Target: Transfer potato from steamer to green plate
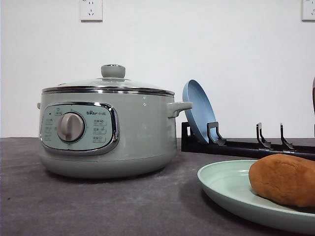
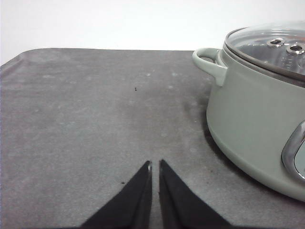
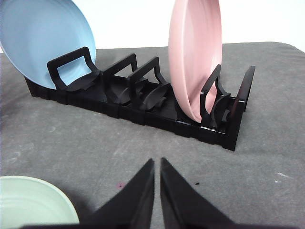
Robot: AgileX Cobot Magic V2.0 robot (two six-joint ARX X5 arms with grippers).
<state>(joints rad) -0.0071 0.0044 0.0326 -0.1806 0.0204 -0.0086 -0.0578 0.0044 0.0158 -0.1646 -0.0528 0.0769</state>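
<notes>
Grey matte tabletop (image 1: 98, 206), slightly mottled, fills the scene under a plain white wall (image 1: 221, 59) with two sockets high up. Steamer (image 1: 108, 132) sits left of centre: big round sage-green glossy pot, chrome-framed panel with grey dial (image 1: 71, 127), stub side handles, glass lid (image 1: 108, 84) on with green knob; left wrist view shows two metal vents in the lid. Black plastic dish rack (image 3: 143, 95) runs far right behind it, ribbed base with looped dividers. Blue plate (image 1: 198, 110) stands tilted in the rack's left end, near the steamer's right handle; pink plate (image 3: 196, 55) stands upright toward the rack's other end, smooth and glossy. Green plate (image 1: 231, 189) lies flat near right, pale mint, shallow raised rim, cut off by the frame edge. Potato (image 1: 283, 178) lies on the green plate, orange-brown oblong lump, rough matte skin, touching the plate surface, outside the steamer. Left gripper (image 2: 155, 164): black pointed fingers pinched together with just a sliver between, holding nothing, over bare table left of the steamer. Right gripper (image 3: 157, 162): same closed-up pose, empty, facing the rack, green plate rim just beside it; how far the potato lies from it cannot be told
</notes>
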